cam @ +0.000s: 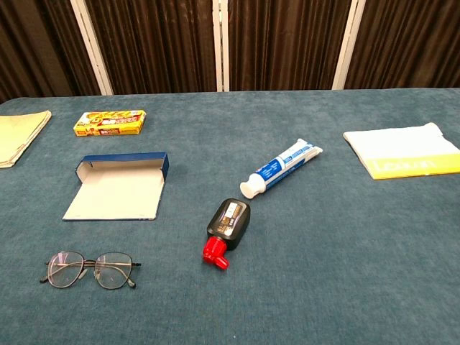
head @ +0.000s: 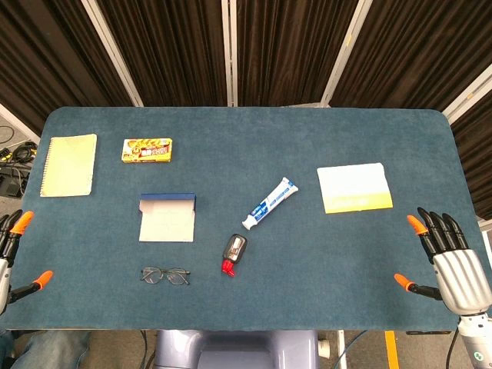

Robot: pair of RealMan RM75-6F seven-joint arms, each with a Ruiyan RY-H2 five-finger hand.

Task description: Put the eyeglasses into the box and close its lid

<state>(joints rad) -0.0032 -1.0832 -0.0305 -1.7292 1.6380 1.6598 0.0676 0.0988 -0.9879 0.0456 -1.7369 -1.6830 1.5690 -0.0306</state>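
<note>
Honestly, the glasses (head: 165, 275) worry me most: thin wire frames lying flat on the desk (head: 307, 292), lenses up and temples folded, give my fingers little to get under, so a pinch could skate them across the cloth or bend a temple. The box (head: 167, 218) lies just behind the glasses, its lid flat open toward me, and it looks light; I judge a careless placement could shove it, and closing the lid one-handed could slide it instead of folding it. The black bottle (head: 234, 252) with its red cap sits right of the glasses, near enough for a sweeping arm to knock.

My left robot hand (head: 14, 257) hovers at the desk's edge, well left of the glasses, fingers spread and holding nothing. My right robot hand (head: 446, 257) is far off on the other side, likewise spread and empty.
</note>
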